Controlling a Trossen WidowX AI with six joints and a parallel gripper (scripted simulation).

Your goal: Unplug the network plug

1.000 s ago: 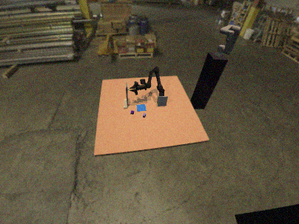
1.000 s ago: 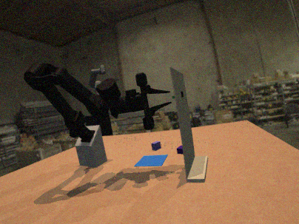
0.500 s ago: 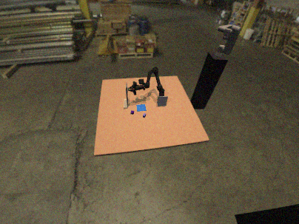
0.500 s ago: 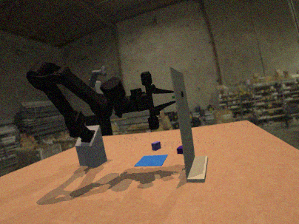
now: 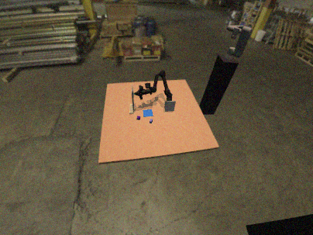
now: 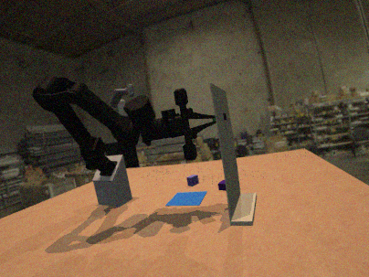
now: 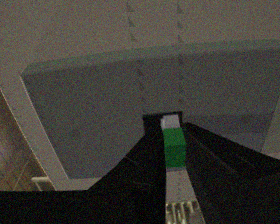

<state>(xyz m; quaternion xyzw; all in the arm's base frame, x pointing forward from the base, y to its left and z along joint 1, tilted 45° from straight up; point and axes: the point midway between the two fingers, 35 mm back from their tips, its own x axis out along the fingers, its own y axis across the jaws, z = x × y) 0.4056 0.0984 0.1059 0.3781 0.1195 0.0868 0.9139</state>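
The green plug (image 7: 175,150) sits at the dark socket opening (image 7: 150,124) in the grey upright panel (image 7: 90,105) (image 6: 226,150) (image 5: 132,100), with its pale front end at the hole. My gripper (image 7: 170,134) (image 6: 214,119) (image 5: 135,94) is shut on the plug, one dark finger against each side, fingertips close to the panel face. The thin tab cannot be made out; the left finger may hide it. In the exterior view the plug is too small to tell clearly. The blue marked square (image 5: 148,113) (image 6: 187,198) lies flat on the table and has nothing on it.
A dark purple block (image 5: 139,118) (image 6: 222,185) and a lighter purple block (image 5: 151,121) (image 6: 193,180) lie near the blue square. The panel's pale foot (image 6: 247,209) rests on the table. The arm stands by a grey block (image 5: 170,106) (image 6: 114,186).
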